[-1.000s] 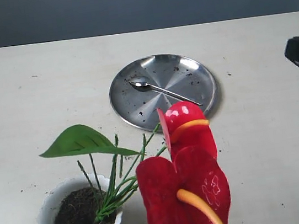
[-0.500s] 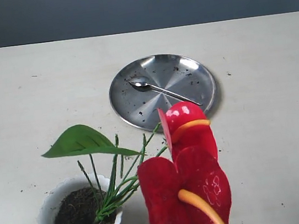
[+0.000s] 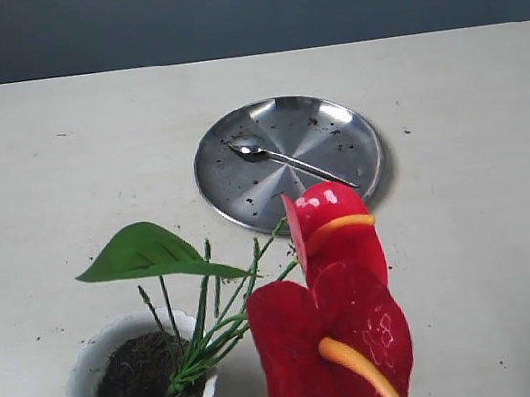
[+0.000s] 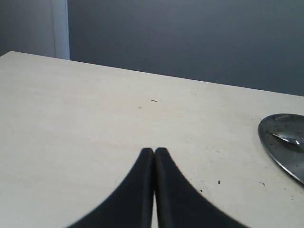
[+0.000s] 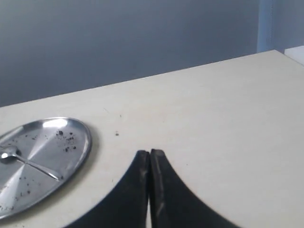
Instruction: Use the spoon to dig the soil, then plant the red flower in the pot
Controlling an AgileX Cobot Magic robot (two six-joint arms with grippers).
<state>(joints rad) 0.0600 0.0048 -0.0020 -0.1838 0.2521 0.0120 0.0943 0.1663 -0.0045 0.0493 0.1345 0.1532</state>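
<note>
Both pairs of our black fingers [image 4: 153, 156] [image 5: 150, 156] are pressed closed, empty. Beyond the white scalloped pot [image 3: 81, 377] holding the red flower [image 3: 334, 337], the slim silver spoon [image 3: 284, 161] lies on the round steel plate [image 3: 334, 125].

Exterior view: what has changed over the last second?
The black right arm slid off the right edge and is now out of frame. The red anthurium flower in the white fluted pot and the silver teaspoon on the round steel plate stayed put.

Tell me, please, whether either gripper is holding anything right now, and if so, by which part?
Nothing is held. The left gripper and right gripper are both shut on nothing; the spoon lies on the steel plate.
</note>
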